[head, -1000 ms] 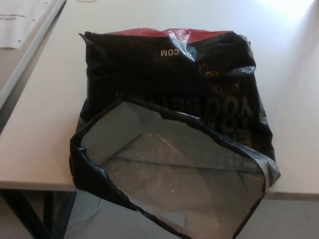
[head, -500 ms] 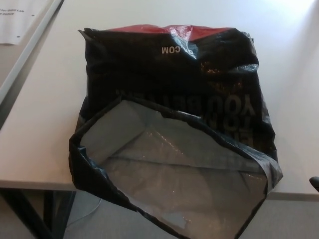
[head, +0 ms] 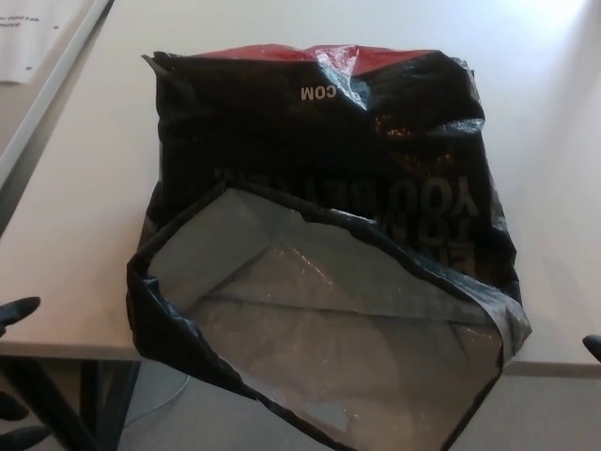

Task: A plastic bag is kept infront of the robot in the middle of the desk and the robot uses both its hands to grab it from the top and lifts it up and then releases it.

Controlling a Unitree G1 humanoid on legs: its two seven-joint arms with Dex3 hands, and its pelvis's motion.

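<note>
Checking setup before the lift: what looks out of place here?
The bag lies on its side, not upright; its open mouth sags past the desk's near edge, so the top faces the robot.

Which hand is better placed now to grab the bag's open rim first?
Probably the left hand: its fingers show beside the black plastic bag near the rim's left edge. The right hand barely shows.

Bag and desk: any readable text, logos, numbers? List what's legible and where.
"COM": white letters, upside down in this view, near the far end of the black plastic bag.
Large dark lettering lower on the bag, also upside down, partly folded under the open mouth: letters like "YOU" show, the rest is too creased to read.
Paper sheet at far left: faint print, too small to read.
No numbers legible.
</note>
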